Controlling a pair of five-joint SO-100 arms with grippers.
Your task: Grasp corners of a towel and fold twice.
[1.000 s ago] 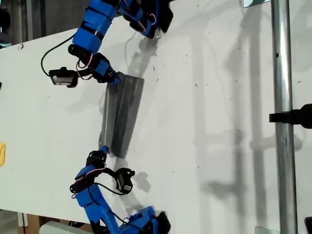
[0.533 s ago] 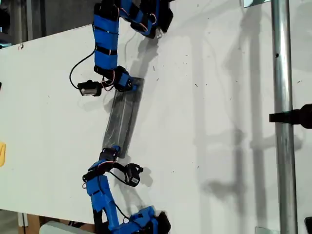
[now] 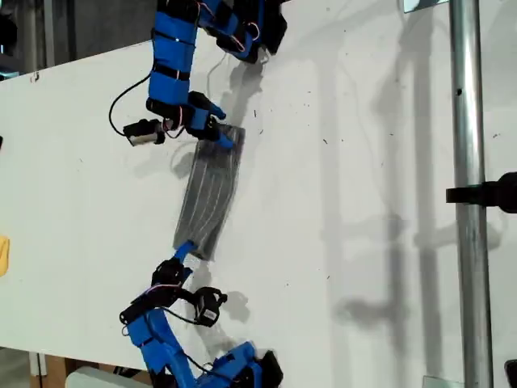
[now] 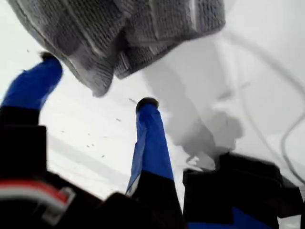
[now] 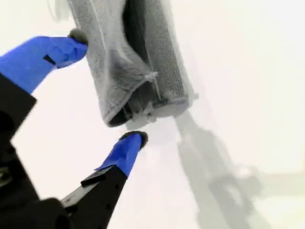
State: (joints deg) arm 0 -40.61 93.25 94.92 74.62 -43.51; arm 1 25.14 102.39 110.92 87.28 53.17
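Blue-fingered and spread wide, my first gripper [image 4: 97, 80] holds nothing, its black-tipped jaws standing either side of one end of the grey, pale-striped cloth towel [image 4: 119, 28]. My second gripper [image 5: 106, 87] is likewise agape and empty, with the towel's other end, its layers gaping, between the fingertips. In the exterior view the towel lies folded into a long narrow strip on the white table [image 3: 363, 121], an arm at each end.
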